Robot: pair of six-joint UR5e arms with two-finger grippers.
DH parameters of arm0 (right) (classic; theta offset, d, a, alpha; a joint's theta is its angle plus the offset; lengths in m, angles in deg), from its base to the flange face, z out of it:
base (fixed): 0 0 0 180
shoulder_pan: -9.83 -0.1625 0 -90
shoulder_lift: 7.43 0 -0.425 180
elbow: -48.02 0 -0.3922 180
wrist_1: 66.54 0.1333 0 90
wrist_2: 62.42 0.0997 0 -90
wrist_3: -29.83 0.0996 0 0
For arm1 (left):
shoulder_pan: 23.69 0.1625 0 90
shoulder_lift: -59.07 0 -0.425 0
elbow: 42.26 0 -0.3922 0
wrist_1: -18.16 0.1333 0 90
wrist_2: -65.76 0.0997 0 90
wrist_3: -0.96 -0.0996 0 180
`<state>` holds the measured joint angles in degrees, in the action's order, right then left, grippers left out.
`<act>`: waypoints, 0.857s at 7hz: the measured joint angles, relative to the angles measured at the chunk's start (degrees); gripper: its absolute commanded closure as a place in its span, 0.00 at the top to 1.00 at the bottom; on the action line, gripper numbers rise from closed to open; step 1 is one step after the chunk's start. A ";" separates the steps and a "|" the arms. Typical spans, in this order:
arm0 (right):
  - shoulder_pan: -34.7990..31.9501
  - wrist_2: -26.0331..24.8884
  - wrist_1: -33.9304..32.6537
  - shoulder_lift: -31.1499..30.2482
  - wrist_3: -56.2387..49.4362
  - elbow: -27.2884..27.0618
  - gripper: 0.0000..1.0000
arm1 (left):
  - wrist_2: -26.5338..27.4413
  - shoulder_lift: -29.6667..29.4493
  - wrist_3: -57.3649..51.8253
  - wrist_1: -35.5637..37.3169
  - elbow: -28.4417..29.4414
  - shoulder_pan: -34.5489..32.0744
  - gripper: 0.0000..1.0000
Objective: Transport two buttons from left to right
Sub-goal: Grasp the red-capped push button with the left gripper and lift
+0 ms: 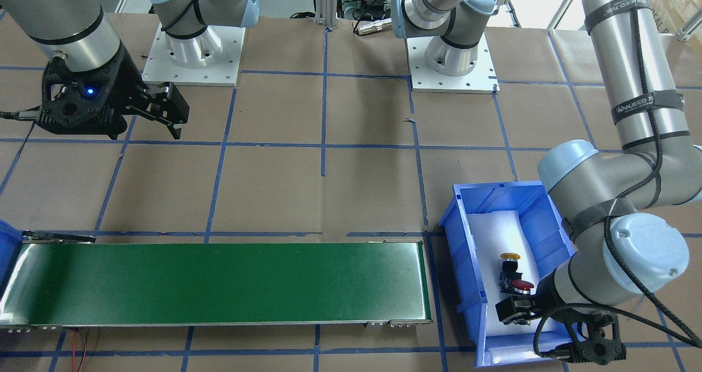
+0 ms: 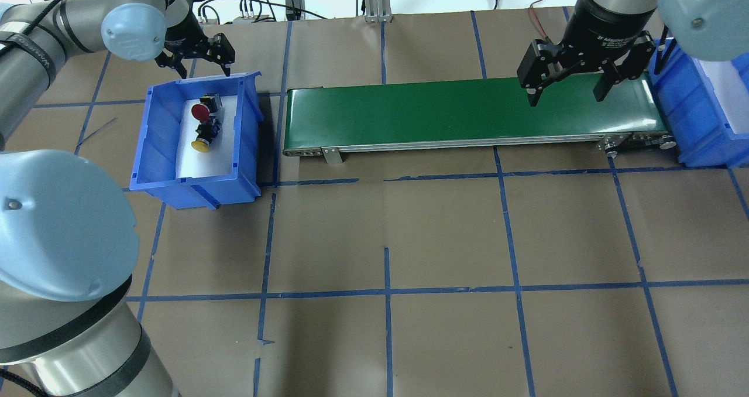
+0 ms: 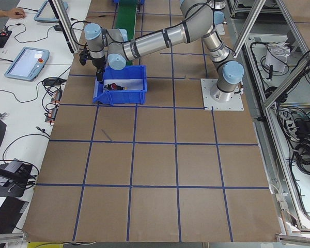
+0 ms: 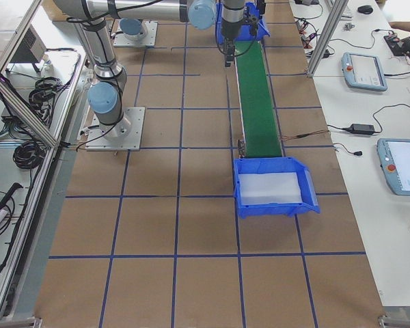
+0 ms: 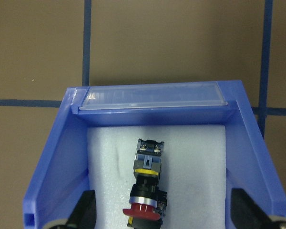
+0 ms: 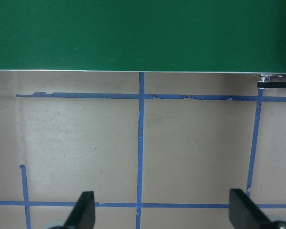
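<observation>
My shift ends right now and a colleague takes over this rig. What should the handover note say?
Left gripper: jaws open, empty, above the inside of the left blue bin.
Right gripper: jaws open, empty, over the bare table beside the green conveyor.
Red button and yellow button: both lying on foam in the left blue bin, close together.
Done: nothing moved yet.
Left: carry both buttons to the right blue bin.

Two arms: brushed silver tube segments (image 1: pixel 620 59), pale blue rounded joint caps (image 1: pixel 567 166), black seam bands. Black two-finger left gripper (image 2: pixel 205 69) and right gripper (image 2: pixel 565 97). Black braided cable (image 1: pixel 605 230) bound along the left arm by black fabric straps (image 1: pixel 647 106) (white lettering, "WANJEED"). White square base plates (image 1: pixel 194 65) with small screw holes.
</observation>
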<state>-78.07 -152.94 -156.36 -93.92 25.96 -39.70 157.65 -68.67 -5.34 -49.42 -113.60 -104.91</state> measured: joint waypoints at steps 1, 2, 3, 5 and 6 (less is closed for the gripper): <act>0.00 0.02 0.00 0.00 0.00 0.00 1.00 | -0.16 -1.20 -0.10 0.11 -0.07 0.21 0.98; 0.00 0.04 0.00 0.00 0.00 0.00 1.00 | -0.20 -1.84 -0.22 0.13 -0.31 0.50 0.94; 0.00 0.04 0.00 0.00 0.00 0.00 1.00 | -0.22 -2.10 -0.27 0.06 -0.48 0.74 0.93; 0.00 0.02 0.00 0.00 0.00 0.00 1.00 | -0.12 -2.29 -0.29 -0.32 -0.82 0.94 0.69; 0.00 0.02 0.00 0.00 0.00 0.00 1.00 | 0.00 -2.30 -0.29 -0.53 -1.01 0.97 0.64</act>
<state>-78.06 -152.92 -156.36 -93.92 25.96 -39.70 157.65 -70.97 -5.63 -49.95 -114.61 -103.95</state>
